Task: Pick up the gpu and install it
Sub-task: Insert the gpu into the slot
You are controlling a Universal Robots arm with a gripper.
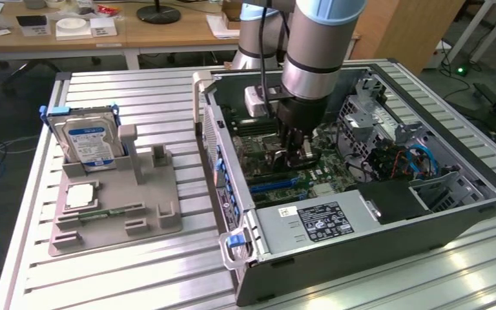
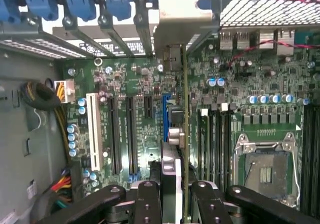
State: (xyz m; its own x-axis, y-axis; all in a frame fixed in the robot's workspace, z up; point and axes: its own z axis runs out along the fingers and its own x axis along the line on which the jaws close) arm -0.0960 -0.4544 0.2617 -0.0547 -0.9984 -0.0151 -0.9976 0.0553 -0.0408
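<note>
The pincer (image 2: 172, 196) is down inside the open PC case (image 1: 454, 213), part-closed on the gpu (image 2: 181, 134); wrist view shows the card edge-on, clamped between the two black fingers (image 2: 146, 199), its pale bracket (image 2: 185, 19) up by the rear slot openings. Card is held upright, prob. so its lower edge meets the blue slot (image 2: 165, 114) on the motherboard (image 2: 140, 84) square-on; it sits right at that slot, but whether fully seated I can't tell. Case lies on its side on the slatted surface (image 1: 144, 265), board facing up, giving the arm a straight drop. On the exterior view's left a grey holder (image 1: 114, 200) carries the hard drive (image 1: 88, 142) upright and a memory stick (image 1: 110, 211), well apart from the work.
</note>
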